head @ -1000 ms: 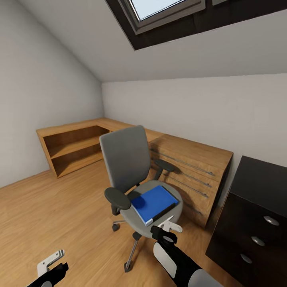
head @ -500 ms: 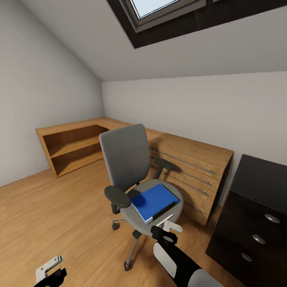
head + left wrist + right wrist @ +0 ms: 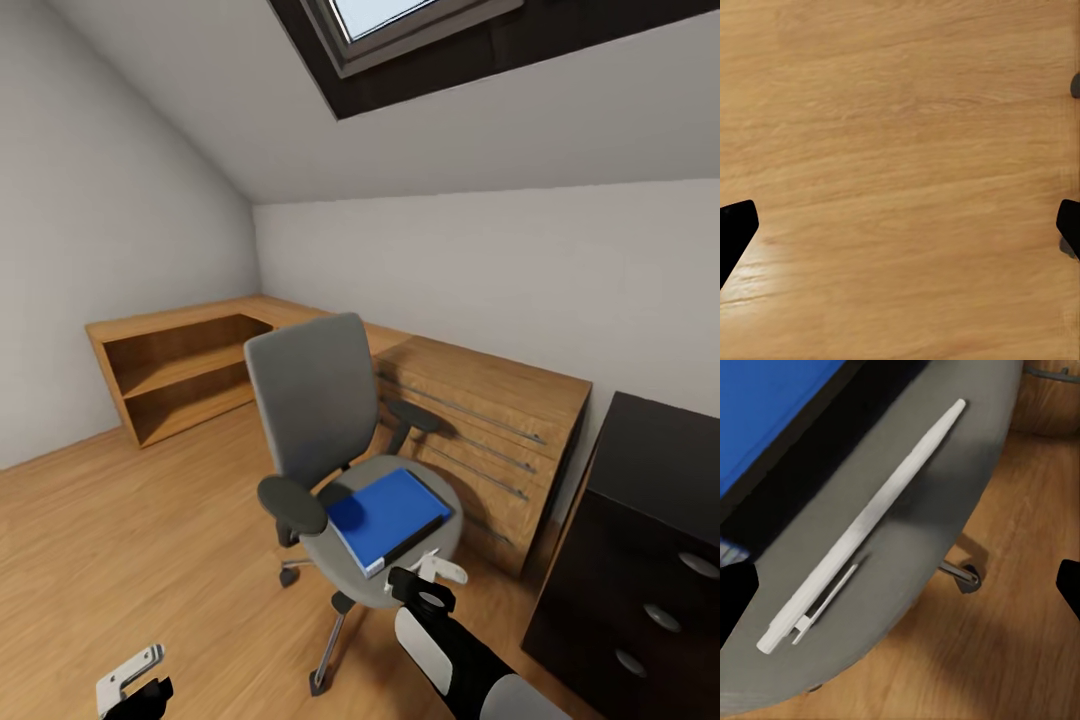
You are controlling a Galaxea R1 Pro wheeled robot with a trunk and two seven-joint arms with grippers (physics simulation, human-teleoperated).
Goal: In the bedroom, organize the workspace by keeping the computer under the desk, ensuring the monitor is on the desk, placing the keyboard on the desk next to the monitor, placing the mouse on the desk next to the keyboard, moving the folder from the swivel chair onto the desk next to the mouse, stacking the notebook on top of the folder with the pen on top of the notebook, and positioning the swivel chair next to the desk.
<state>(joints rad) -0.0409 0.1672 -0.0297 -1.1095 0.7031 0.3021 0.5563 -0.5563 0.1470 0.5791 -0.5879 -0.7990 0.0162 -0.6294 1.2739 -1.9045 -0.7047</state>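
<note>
Pen beneath right pincer, fingers spread.

A thin white stick pen lies slantwise on the grey rounded seat of the swivel chair; beside it, the bright-blue flat folder with its dark edge; below the seat, light wooden floor; the right tool's dark fingertips stand wide apart.

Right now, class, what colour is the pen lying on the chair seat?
White; the pen shows best in the right wrist view, on the grey seat.
</note>
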